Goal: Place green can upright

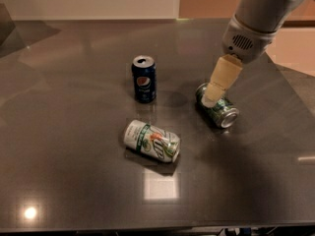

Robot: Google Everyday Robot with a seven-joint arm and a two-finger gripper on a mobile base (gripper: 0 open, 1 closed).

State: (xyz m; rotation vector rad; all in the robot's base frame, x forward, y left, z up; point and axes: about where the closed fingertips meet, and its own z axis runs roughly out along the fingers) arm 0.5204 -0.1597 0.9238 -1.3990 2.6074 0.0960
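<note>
The green can [222, 110] lies on its side on the right part of the table [74, 181], and we see its silver end turned toward the near right. The gripper [210, 100] comes down from the upper right on the arm [256, 14], tilted, with its pale tip at the can's far end, on or just above it; we cannot tell whether they touch. We also cannot tell whether the gripper is spread or pressed together, since we see it only as one beige piece. To the left of the green can, well apart, the blue can [144, 79] stands upright with its open top showing. Nearer to us, the white can [151, 140] lies on its side, apart from both others. We see lamp glare on the dark table below it.
</note>
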